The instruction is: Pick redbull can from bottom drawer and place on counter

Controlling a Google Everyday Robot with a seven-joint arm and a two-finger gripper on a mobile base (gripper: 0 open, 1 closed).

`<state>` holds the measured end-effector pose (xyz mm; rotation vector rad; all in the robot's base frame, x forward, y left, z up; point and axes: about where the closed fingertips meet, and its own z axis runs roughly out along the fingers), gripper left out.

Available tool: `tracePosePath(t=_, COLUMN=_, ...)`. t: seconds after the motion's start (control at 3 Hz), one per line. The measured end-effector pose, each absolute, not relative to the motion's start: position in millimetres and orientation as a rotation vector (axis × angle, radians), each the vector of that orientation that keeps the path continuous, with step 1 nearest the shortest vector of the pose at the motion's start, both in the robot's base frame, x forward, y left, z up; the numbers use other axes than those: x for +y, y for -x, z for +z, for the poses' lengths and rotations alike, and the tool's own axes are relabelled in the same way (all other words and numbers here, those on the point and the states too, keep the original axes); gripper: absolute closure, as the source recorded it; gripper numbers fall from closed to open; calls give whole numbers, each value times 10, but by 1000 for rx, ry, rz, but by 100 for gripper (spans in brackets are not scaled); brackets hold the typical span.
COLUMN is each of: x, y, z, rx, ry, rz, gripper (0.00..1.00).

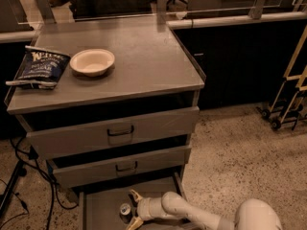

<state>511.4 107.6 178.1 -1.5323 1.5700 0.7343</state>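
Note:
The redbull can [125, 211] stands upright on the floor of the pulled-out bottom drawer [98, 213], its shiny silver top showing. My gripper [134, 209] is down in that drawer just right of the can, fingers spread open, one fingertip [134, 194] behind the can and the other in front near the frame's lower edge. The fingers flank the can without closing on it. The white arm runs off to the lower right. Above, the grey counter [144, 63] tops the cabinet.
A white bowl [92, 62] and a dark blue chip bag [40, 68] lie on the counter's left side. Two upper drawers [115, 131] with dark handles are slightly ajar above the gripper. Cables [21, 176] trail on the floor left; a cart [288, 99] stands right.

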Motion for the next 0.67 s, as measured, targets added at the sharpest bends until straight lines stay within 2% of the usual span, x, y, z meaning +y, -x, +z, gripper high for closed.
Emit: tracePosePath(t=0.67, x=1200, y=-5079, z=1528, rx=1571, ry=1493, rz=768, gripper=0)
